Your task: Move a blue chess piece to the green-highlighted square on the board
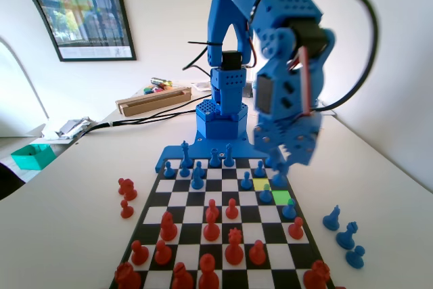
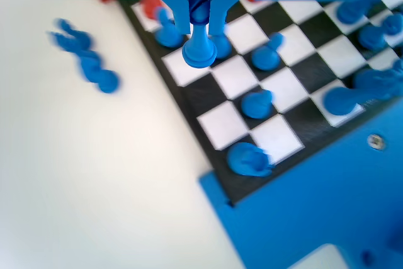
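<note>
My gripper (image 1: pixel 279 169) hangs low over the board's (image 1: pixel 188 199) right side in the fixed view, shut on a small blue chess piece (image 1: pixel 279 181). In the wrist view the two jaws clamp the piece's head, and its round base (image 2: pixel 199 51) hangs just above the board (image 2: pixel 234 77) near the edge. The green-highlighted square (image 1: pixel 283 198) lies just in front of the held piece and is bare. To its left and one row back is a lime-tinted square (image 1: pixel 261 185). Another blue pawn (image 1: pixel 266 195) stands beside the green square.
Blue pieces (image 1: pixel 196 175) fill the far rows and red pieces (image 1: pixel 212 227) the near rows. A blue pawn (image 1: pixel 289 209) and a red pawn (image 1: pixel 295 228) stand just in front of the green square. Three blue pieces (image 1: pixel 346 236) lie off the board at right, red ones (image 1: pixel 126 189) at left.
</note>
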Robot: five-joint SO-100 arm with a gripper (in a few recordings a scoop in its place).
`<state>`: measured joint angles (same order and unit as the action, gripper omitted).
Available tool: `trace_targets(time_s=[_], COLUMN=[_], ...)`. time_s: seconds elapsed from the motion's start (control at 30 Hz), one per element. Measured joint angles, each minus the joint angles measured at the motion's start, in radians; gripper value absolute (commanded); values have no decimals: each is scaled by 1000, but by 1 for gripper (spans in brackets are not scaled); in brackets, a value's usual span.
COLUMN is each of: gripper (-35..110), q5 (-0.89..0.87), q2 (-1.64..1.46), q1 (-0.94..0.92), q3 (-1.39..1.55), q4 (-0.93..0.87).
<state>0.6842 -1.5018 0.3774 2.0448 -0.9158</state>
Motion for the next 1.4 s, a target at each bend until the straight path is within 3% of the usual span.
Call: trace_targets(time_s=[0.77, 1.4], gripper=[1, 13], q5=[23, 35], q2=[161, 163], q1=[-17, -15], q3=[-69, -71], q4=[58, 92])
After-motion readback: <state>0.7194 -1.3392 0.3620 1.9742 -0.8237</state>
